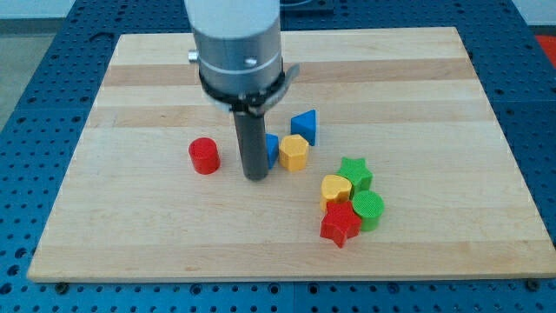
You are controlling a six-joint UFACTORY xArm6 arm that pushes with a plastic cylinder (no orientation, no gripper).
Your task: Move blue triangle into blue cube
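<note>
Currently my tip [255, 176] rests touching the blue cube [272, 149], mostly hidden behind the bare rod. Blue triangle block [305, 126] sits just up-right, beside the yellow hexagonal block [294, 152]. Approach step; next I must round behind the triangle.

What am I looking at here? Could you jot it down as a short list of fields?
board: wooden board
my tip: on the board, between red cylinder and blue cube
blue cube: mostly hidden behind the rod, touching the yellow hexagon
blue triangle: toward the view's top right of the cube, apart from it
yellow hexagon: between cube and triangle
red cylinder: alone, view's left of the rod
cluster at view's lower right: green star, yellow heart, green cylinder, red star
</note>
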